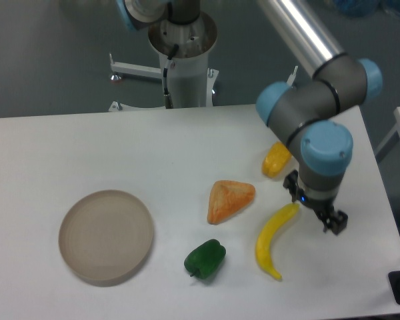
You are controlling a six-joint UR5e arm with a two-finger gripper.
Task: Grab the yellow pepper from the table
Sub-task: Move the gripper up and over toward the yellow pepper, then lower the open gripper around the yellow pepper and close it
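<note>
The yellow pepper [276, 160] is a small stubby yellow-orange lump lying on the white table [87, 147], right of centre. The arm's grey elbow covers part of its right side. My gripper [334, 223] hangs below and to the right of the pepper, just right of the banana's upper tip, well apart from the pepper. Its dark fingers point down toward the table with a wide gap between them and nothing in it.
A long yellow banana [272, 241] lies just left of the gripper. An orange triangular wedge [228, 199] sits left of the pepper, with a green pepper [205, 259] below it. A round beige plate [106, 235] rests at the left. The table's right edge is close to the arm.
</note>
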